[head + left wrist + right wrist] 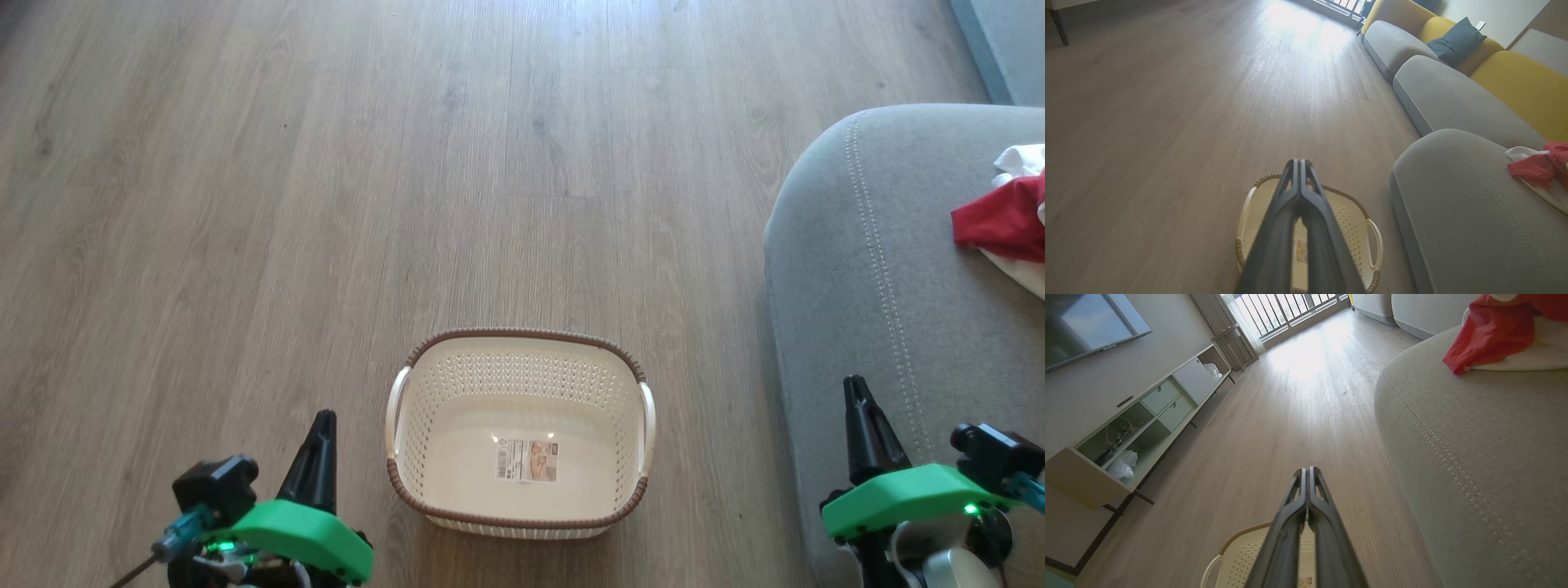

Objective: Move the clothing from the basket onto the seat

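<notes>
Under everything, wood floor (245, 204). Right side of head view: grey seat (857, 286), rounded corner, double stitch line. Basket (522, 333) sits on the floor just beside the seat, between my two arms, nothing inside but a label sticker (528, 460). Clothing (1000, 220) lies bunched on the seat, red over white, well apart from the basket. Task reads as unfinished, I judge. Left end effector (324, 418) closed, fingers pressed together, holding nothing, low left of the basket. Right end effector (855, 384) closed too, empty, over the seat's front edge. Fabric looks soft, light, limp; it would drape and sag. Best hold: pinch a raised red fold, not the flat white panel.
</notes>
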You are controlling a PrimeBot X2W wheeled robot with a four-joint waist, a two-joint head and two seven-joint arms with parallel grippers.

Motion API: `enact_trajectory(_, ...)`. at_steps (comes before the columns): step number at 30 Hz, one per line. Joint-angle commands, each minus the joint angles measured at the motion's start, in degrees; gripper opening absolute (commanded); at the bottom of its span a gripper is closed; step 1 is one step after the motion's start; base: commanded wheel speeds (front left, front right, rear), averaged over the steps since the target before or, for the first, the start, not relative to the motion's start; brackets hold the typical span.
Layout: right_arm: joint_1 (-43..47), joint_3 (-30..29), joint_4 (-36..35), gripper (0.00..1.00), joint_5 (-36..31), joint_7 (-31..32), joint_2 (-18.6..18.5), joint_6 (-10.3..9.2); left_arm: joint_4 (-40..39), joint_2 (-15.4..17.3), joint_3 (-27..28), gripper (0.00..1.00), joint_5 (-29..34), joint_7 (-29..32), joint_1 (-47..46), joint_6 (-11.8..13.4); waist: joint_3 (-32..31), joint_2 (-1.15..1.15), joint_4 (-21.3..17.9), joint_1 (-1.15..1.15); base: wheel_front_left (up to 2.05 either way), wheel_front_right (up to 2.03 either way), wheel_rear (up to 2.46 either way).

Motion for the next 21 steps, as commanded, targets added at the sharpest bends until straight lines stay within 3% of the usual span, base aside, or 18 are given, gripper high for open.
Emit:
enact_trajectory(1,-2.4,-0.2,-2.1,0.00,1.6,0.3,0.2,0.00,-1.6,0.5,0.9,0.00,-1.7,0.2,-2.7,-0.3,0.0,0.00,-0.1,0.00,0.00,0.00,0.00)
enact_trajectory(21,-3.0,-0.9,-2.3,0.00,13.2,3.5,0.3,0.00,-1.3,0.8,3.1,0.00,-14.5,3.0,-3.6,-2.1,-0.3,0.00,-1.0,0.00,0.00,0.00,0.00)
